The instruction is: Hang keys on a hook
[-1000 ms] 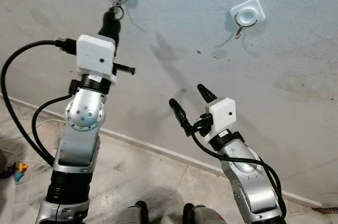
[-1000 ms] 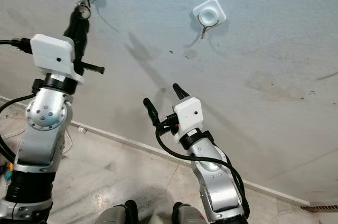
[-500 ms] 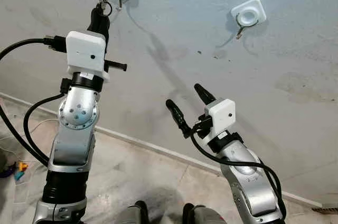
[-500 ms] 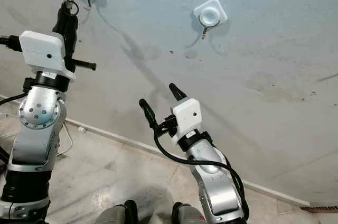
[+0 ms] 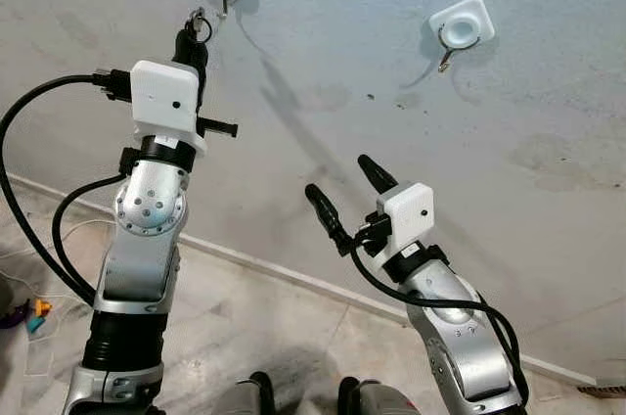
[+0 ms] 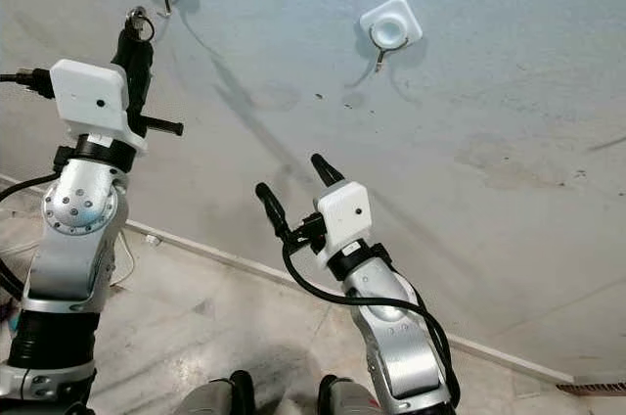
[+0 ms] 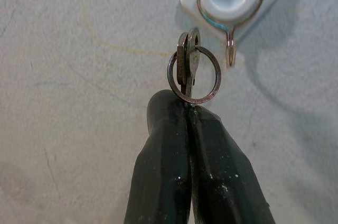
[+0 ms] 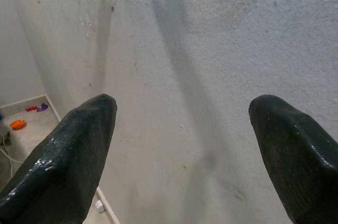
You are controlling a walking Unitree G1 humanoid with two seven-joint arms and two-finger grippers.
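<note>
Against the grey wall, the left gripper reaches up with its jaws pinched on the keys, whose ring sits just below and beside the left hook, not yet on it. Lower down, the right gripper points at the wall, jaws spread wide and empty. A second hook is mounted well to the right
</note>
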